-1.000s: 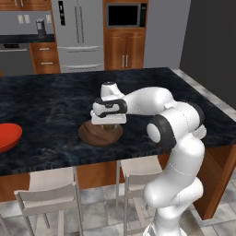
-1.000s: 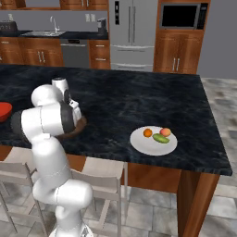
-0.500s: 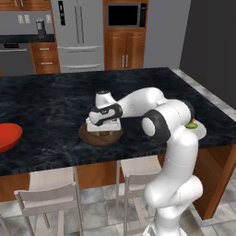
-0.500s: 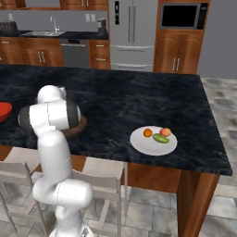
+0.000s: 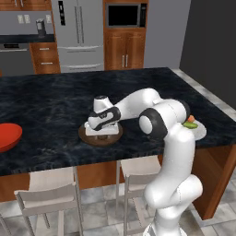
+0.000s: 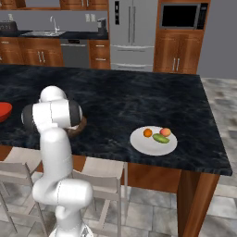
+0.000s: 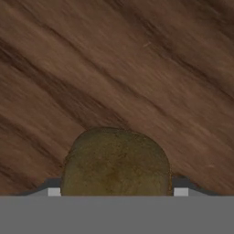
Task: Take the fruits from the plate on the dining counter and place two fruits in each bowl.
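My gripper reaches down into the dark wooden bowl on the dining counter. In the hand view my gripper is shut on the olive-brown fruit, just above the bowl's grained floor. The white plate lies to the right near the counter's front edge and holds an orange ball, a red-orange fruit and a green oblong fruit. The red bowl sits at the far left. My arm hides most of the wooden bowl in the right base view.
Pale stools stand under the counter's near edge on either side of the robot's base. The plate sits close to the counter's right corner. Bare black stone lies between the wooden bowl and the red bowl.
The hand has moved left and down into the wooden bowl, still holding the olive-brown fruit. The plate and its three fruits have not moved.
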Motion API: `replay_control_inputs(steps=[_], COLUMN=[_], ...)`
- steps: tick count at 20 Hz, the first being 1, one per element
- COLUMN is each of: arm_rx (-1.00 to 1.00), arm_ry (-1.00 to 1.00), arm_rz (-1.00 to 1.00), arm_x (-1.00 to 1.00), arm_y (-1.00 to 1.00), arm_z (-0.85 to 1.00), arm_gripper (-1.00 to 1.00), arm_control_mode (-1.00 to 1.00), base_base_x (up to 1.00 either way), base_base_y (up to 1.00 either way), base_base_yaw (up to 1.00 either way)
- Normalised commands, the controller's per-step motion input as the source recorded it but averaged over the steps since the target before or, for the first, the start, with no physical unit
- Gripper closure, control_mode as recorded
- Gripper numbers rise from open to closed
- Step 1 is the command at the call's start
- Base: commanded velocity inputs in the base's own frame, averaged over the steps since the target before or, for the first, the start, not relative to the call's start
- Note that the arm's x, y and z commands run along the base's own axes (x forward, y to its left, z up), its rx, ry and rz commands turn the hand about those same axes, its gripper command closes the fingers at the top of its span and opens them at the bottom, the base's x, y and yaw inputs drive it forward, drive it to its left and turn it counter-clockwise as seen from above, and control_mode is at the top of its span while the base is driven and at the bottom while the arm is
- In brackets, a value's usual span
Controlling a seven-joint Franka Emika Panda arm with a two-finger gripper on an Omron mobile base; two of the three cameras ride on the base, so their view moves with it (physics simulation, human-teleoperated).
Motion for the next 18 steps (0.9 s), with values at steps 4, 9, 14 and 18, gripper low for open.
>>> replay_control_inputs(steps=[4,9,14,18], arm_rx=[0.00,0.00,0.00,0.00], arm_ry=[0.02,0.00,0.00,0.00], arm_rz=[0.00,0.00,0.00,0.00], arm_x=[0.01,0.00,-0.14,-0.43], arm_y=[0.03,0.00,-0.01,-0.39], arm_z=[0.00,0.00,0.38,0.73], arm_gripper=[-1.00,-1.00,-1.00,-1.00], arm_control_mode=[-1.00,-1.00,-1.00,-1.00], base_base_x=[0.00,0.00,0.00,0.00], base_base_y=[0.00,0.00,0.00,0.00], base_base_yaw=[0.00,0.00,0.00,0.00])
